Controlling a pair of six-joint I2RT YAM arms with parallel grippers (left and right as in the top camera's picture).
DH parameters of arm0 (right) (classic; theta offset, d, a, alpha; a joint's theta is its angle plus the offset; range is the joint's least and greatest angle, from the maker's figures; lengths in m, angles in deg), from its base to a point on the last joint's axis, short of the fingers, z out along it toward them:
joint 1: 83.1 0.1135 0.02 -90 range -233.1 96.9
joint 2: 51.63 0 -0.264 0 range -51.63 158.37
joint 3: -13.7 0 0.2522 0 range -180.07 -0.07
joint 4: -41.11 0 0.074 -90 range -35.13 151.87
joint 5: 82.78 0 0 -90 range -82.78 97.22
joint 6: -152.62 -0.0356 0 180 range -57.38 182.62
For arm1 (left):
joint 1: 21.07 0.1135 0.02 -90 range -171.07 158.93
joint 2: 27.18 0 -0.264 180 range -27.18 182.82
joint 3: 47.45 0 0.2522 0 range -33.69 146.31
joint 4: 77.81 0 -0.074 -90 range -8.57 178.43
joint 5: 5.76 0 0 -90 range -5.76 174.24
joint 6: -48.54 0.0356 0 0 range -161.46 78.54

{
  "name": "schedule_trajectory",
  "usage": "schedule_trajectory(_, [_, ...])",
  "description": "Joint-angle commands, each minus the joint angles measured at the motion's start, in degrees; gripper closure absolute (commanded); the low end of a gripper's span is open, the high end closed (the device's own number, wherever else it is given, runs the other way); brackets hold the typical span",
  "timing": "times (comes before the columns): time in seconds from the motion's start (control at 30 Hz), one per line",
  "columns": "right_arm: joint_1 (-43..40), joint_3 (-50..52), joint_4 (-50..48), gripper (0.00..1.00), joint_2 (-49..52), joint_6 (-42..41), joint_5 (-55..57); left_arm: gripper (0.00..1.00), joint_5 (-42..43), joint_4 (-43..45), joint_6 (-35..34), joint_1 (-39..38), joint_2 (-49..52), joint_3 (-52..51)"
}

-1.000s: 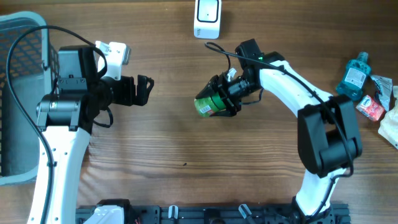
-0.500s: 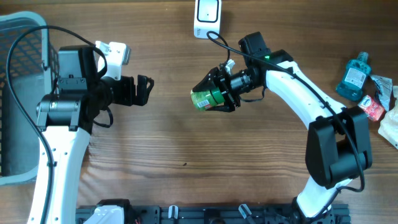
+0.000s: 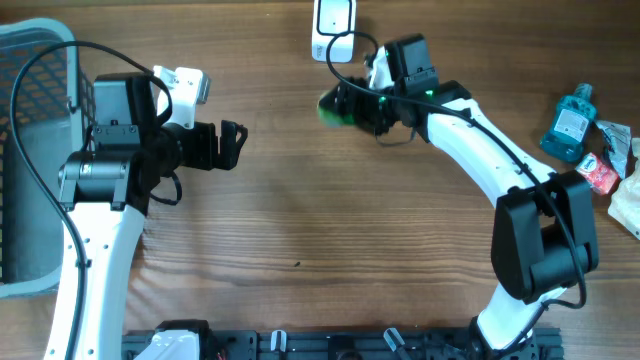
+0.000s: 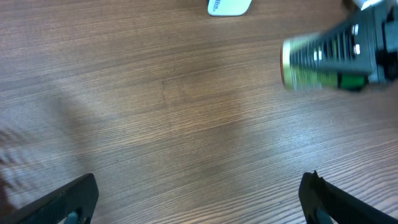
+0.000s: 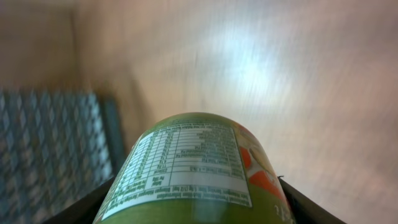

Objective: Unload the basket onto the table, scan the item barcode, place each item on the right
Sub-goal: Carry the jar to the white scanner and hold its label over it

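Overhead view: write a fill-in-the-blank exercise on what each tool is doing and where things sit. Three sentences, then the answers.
1. The green can is gripped by the tool of the ___ arm.
2. The left tool stands ___ and holds nothing.
3. The mesh basket sits at the robot's ___ edge of the table.
Missing words: right; open; left.
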Motion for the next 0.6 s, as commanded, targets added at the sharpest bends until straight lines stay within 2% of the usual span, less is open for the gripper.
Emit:
schedule_trajectory(0.0, [1.1, -0.6, -6.5, 0.43, -2.1, 3.0, 16.0, 0.00, 1.1, 0.0, -0.1, 0.3, 0.1, 0.8])
schedule_trajectory(0.27, [4.5, -0.6, -25.1, 0.42, 1.0, 3.6, 37.7, 0.00, 1.1, 0.0, -0.1, 0.3, 0.1, 0.8])
schedule_trajectory(0.43, [4.5, -0.6, -38.1, 0.42, 8.3, 3.6, 44.5, 0.00, 1.1, 0.0, -0.1, 0.3, 0.1, 0.8])
schedule_trajectory(0.5, [4.5, -0.6, -42.6, 0.39, 11.0, 4.0, 45.7, 0.00, 1.1, 0.0, -0.1, 0.3, 0.1, 0.8])
schedule_trajectory(0.57, [4.5, -0.7, -48.4, 0.37, 13.5, 7.9, 45.7, 0.00, 1.1, 0.0, -0.1, 0.3, 0.1, 0.8])
